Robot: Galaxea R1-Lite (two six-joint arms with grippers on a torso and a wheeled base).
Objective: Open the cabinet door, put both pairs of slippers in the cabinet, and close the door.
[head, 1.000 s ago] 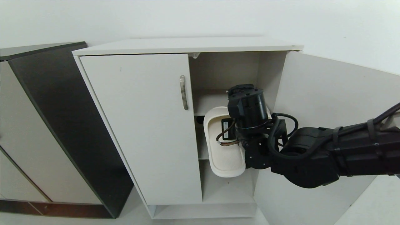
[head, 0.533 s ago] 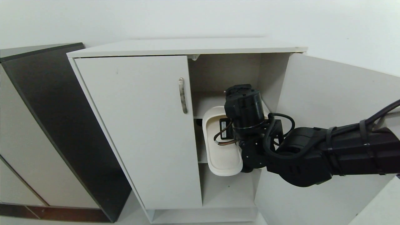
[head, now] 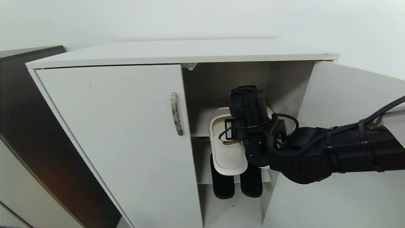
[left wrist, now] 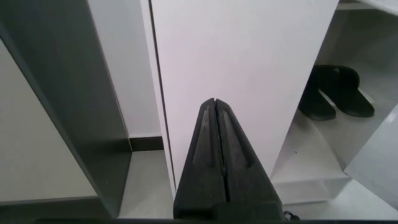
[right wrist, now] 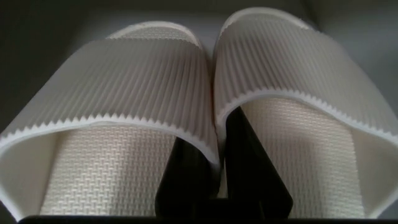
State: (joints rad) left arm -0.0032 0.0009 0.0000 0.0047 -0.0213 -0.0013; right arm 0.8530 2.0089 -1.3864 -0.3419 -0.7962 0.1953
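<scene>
**White slippers** (right wrist: 149,81): the pair sits side by side, with the inner strap edges touching.
- The right gripper (right wrist: 219,165) comes in from the heel side.
- One black finger (right wrist: 183,179) lies under one strap and its mate lies under the neighbouring strap. The two inner strap edges are pinched between them, so the fingers are clamped on the pair.

**Position, seen from the room:**
- The white slippers (head: 226,148) are inside the open right half of the cabinet (head: 177,52).
- The toes lie deeper in, beyond the fingers. The heels point back toward the room and are tilted downward.
- I cannot tell whether the pair touches a shelf.
- The right arm (head: 332,158) reaches in from the open side and covers most of the second slipper.

**Black slippers** (head: 221,185): directly below the clamped fingers.
- They lie flat and side by side on a lower shelf (head: 204,181), with the heels overhanging its front edge.
- I cannot judge the gap between them and the white heels.

**Doors:**
- The right door (head: 348,133) is swung wide open, on the outer side of the right arm.
- The left door (head: 110,133) is shut. Its handle (head: 176,114) is on the edge nearest the clamped fingers.

**Left gripper** (left wrist: 214,106): the fingers are pressed together with nothing between them.
- The tips point at the face of the shut left door and are apart from it.

**Dark cabinet** (left wrist: 68,106): stands just beside the white one, on the side away from the open compartment.
</scene>
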